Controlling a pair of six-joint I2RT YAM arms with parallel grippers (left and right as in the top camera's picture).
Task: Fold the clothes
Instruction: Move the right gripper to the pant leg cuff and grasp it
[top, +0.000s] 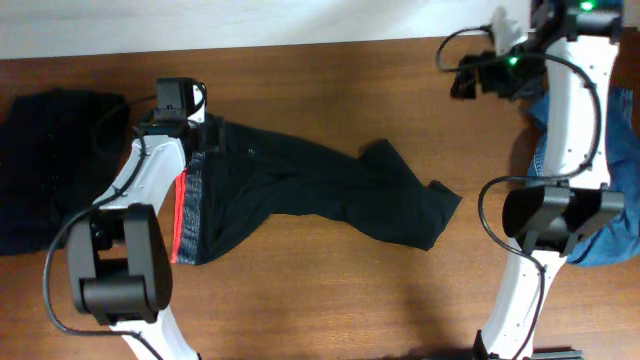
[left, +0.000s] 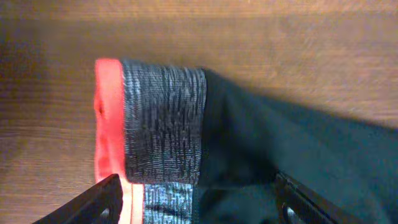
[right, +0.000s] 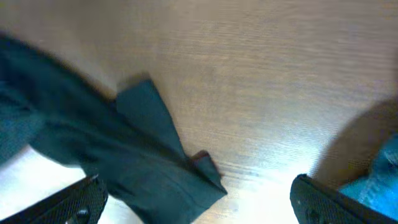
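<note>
Brown wooden table (top: 330, 290), dark trousers (top: 300, 190) spread flat across its middle (grey waistband (top: 188, 215) with a red edge at the left), black garment (top: 45, 160) heaped at the left edge, blue clothes (top: 625, 150) at the right edge.

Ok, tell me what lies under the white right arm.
A crumpled blue denim garment on the brown wooden table; the arm covers its middle, so its full shape is hidden.

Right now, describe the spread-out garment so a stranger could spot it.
On the wooden table, look to the middle, between the black pile at the left and the blue denim at the right. The dark trousers lie spread there; only they have a grey waistband edged red.
</note>
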